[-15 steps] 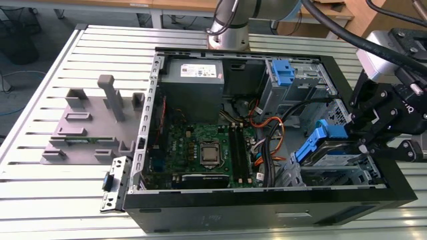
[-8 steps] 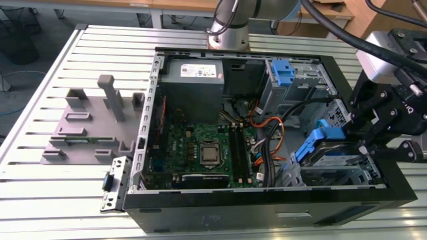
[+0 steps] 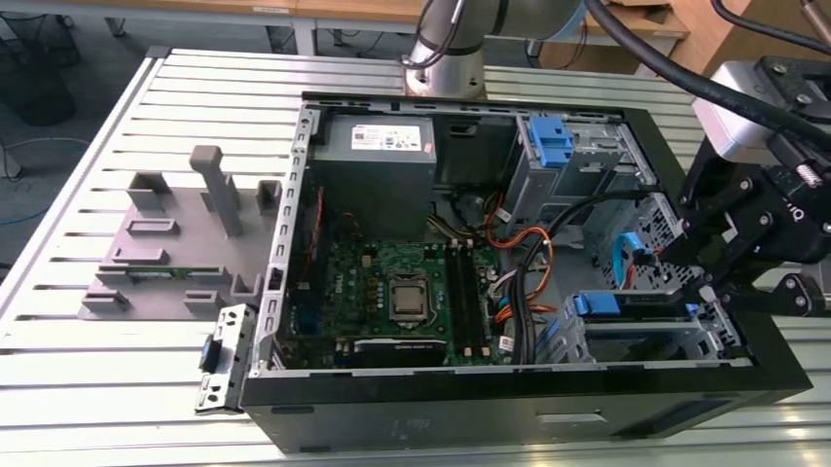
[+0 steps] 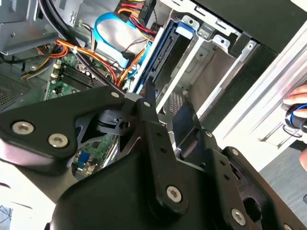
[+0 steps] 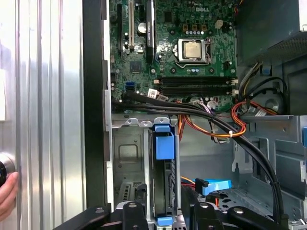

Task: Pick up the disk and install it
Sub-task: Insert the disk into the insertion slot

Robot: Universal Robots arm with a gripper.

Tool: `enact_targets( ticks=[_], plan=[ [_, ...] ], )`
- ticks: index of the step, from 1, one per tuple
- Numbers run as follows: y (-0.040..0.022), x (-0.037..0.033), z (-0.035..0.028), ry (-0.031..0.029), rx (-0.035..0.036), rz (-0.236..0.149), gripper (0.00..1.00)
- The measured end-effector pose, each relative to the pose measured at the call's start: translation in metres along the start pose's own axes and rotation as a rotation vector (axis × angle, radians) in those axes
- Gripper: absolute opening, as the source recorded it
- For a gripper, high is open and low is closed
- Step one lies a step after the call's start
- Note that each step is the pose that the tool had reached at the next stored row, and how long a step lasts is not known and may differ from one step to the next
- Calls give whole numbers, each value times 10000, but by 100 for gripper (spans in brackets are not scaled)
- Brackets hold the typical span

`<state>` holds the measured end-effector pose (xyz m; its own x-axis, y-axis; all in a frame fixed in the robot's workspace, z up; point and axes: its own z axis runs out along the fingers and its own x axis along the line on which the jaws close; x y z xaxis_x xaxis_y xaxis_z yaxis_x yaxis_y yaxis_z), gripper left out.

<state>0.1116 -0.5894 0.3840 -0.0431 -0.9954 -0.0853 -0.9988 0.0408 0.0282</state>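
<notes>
Nearest me, my black gripper has its fingers parted, one on either side of the silver metal disk with blue rails. The disk sits on edge in the grey metal drive cage. Beyond it lies the green motherboard.

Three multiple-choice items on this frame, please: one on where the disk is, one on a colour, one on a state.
1. Where is the disk?
A. flat on the table
B. on edge in the drive cage
C. on the grey fixture

2. What colour are the disk's plastic rails?
A. red
B. blue
C. yellow

3. The computer case is:
A. open, with the motherboard exposed
B. closed by a side panel
C. stripped of all parts

Answers:
1 B: in the first wrist view it stands between the cage walls.
2 B: its blue end piece shows there.
3 A: the exterior view looks straight onto the board.
</notes>
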Motion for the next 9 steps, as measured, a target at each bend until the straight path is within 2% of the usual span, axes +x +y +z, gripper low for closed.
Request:
enact_targets(
  ticks=[5, 9],
  plan=[
    [14, 5, 49, -27, 143, -52, 42],
    [15, -7, 64, -28, 161, -57, 42]
  ],
)
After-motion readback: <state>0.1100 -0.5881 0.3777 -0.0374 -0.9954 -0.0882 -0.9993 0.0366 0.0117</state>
